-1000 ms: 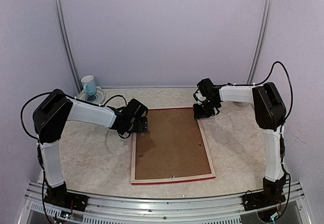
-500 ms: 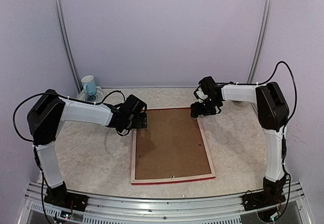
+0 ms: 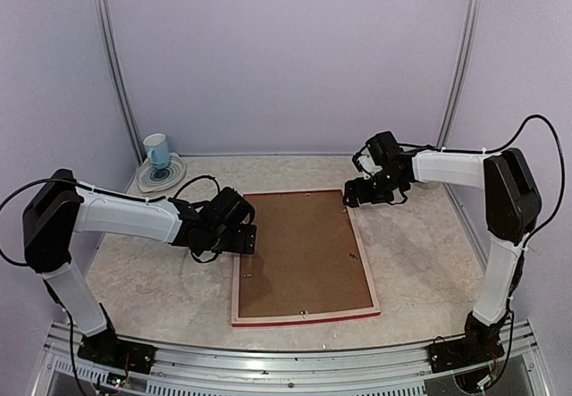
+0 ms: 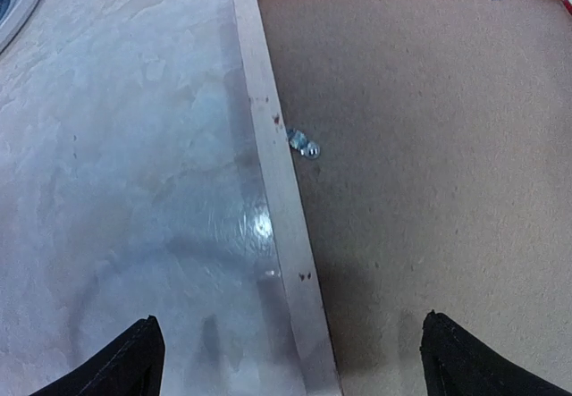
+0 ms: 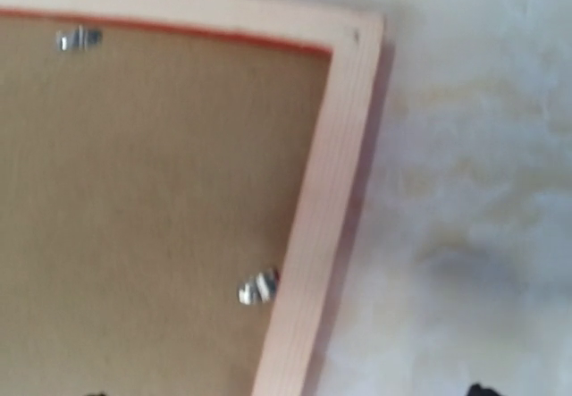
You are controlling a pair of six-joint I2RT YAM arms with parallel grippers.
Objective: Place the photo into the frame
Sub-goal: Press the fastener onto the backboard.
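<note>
The frame [image 3: 236,282] lies face down on the table, pale wood rails up and a red edge at the front. A brown backing board [image 3: 302,253] fills it, so the photo is hidden. My left gripper [image 3: 246,238] hovers open over the left rail [image 4: 281,199], one fingertip [image 4: 134,360] above the table and the other above the board [image 4: 429,146]. A small metal clip [image 4: 304,143] sits beside that rail. My right gripper [image 3: 353,195] is open just above the far right corner. Its wrist view shows the right rail [image 5: 322,199] and another clip [image 5: 257,287].
A blue and white cup [image 3: 156,152] stands on a round plate [image 3: 162,178] at the back left, near the wall. Pale walls with metal rails close in the table on three sides.
My right gripper has opened and drawn back to the right from the frame's far right corner. My left gripper has slid nearer along the left rail, still open.
</note>
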